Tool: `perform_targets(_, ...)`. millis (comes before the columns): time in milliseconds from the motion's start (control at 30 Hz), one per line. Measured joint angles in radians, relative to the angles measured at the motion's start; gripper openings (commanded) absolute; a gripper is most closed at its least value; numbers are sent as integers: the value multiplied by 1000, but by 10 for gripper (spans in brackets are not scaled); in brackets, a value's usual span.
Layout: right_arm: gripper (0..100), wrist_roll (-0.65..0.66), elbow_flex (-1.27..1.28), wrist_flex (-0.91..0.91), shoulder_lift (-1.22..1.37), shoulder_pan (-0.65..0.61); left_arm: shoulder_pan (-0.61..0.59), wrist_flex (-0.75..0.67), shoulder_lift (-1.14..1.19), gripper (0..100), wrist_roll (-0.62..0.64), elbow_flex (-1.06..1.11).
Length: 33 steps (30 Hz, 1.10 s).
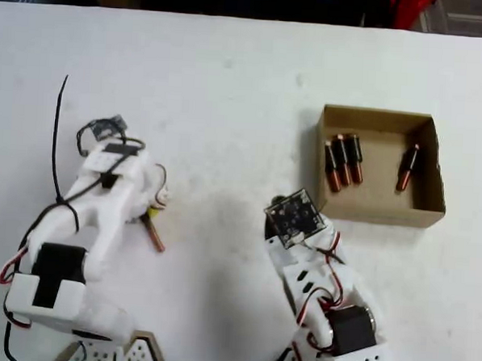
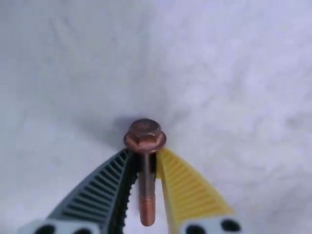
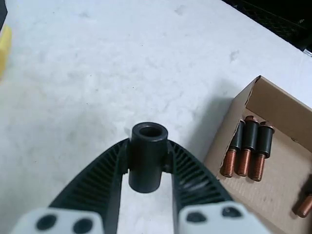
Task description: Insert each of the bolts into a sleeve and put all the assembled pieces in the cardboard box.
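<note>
High view: I see a white worktop [image 1: 230, 83] with a dark room behind it. The cardboard box [image 1: 383, 119] holds four assembled pieces [image 1: 343, 163].
Left wrist view: my left gripper [image 2: 144, 152] clamps a copper bolt [image 2: 145, 135] by its shank.
Right wrist view: my right gripper [image 3: 147, 145] pinches a black sleeve [image 3: 147, 161] near the box.
</note>
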Motion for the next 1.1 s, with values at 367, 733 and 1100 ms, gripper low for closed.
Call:
perform_targets(367,16,0,0,0,0,0,0,11,0,57,-390,-2)
perform_targets(733,16,0,17,-2,0,2,0,12,0,20,-792,-2)
perform_targets(1100,16,0,17,-2,0,2,0,18,-157,20,-819,-2)
